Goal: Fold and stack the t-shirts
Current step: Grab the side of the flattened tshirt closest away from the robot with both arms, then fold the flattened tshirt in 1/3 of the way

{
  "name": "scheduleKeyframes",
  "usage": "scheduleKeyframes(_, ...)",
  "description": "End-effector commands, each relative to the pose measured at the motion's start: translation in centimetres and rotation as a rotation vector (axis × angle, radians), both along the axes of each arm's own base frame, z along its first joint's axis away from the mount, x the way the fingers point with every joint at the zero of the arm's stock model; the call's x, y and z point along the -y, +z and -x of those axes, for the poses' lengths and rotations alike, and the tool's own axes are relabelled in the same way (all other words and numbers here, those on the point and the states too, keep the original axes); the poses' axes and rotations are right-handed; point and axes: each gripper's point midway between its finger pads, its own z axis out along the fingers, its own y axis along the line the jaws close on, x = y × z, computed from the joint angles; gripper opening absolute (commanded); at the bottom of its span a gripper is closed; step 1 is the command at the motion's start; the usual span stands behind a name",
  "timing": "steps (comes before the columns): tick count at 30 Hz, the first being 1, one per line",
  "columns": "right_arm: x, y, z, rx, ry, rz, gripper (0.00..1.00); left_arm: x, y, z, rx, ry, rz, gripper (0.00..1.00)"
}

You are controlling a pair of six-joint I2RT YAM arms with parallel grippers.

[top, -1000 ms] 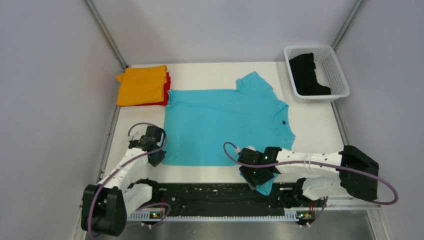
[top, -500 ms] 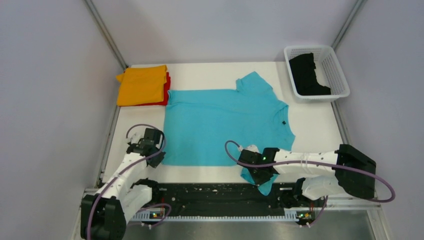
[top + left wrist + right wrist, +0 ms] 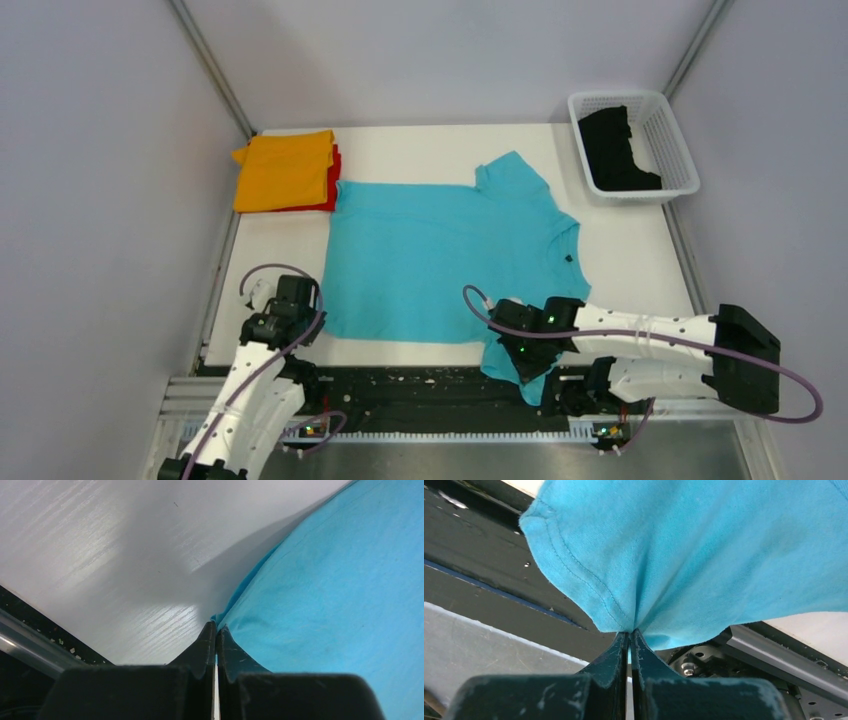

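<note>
L: left gripper (image 3: 216,627) pinches turquoise t-shirt (image 3: 440,250) corner.
R: right gripper (image 3: 629,632) clamps sleeve hem (image 3: 574,575).
Risk: thin bites (esp. L) may slip under tension.

Turquoise t-shirt (image 3: 440,255), seemingly plain

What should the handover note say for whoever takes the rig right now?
Left gripper: shut on the near-left hem corner of the turquoise shirt.
Right gripper: shut on the same shirt's near sleeve, at the front edge of the table.
The turquoise shirt lies spread out mid-table. Orange shirt sits folded on top of the folded red shirt, far left. Black shirt lies in the basket.
Done: orange and red folded and stacked.
Left: fold the turquoise one and stack it, then the black one.
</note>
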Motion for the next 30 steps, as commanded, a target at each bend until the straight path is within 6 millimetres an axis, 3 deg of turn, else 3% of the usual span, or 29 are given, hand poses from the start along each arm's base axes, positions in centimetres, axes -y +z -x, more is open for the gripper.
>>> scheduleKeyframes(1, 0.1, -0.5, 0.4, -0.008, 0.039, 0.004, 0.0, 0.1, -0.5, 0.4, -0.001, 0.026, 0.023, 0.0)
scheduleKeyframes(10, -0.4, 2.7, -4.9, 0.256, -0.048, 0.057, 0.0, 0.9, 1.1, -0.9, 0.053, -0.009, 0.051, 0.0)
scheduleKeyframes(14, -0.5, 3.8, -8.2, 0.361, -0.077, 0.117, 0.0, 1.7, 3.3, -3.7, 0.153, -0.08, 0.056, 0.0)
scheduleKeyframes(22, -0.6, 7.5, -16.4, 0.501, -0.184, 0.134, 0.0, 0.3, 6.5, -7.8, 0.149, -0.097, -0.077, 0.0)
scheduleKeyframes(30, 0.2, 10.1, -23.2, 0.607, -0.253, 0.159, 0.0, 0.0, 7.3, -12.2, 0.093, -0.123, -0.139, 0.0)
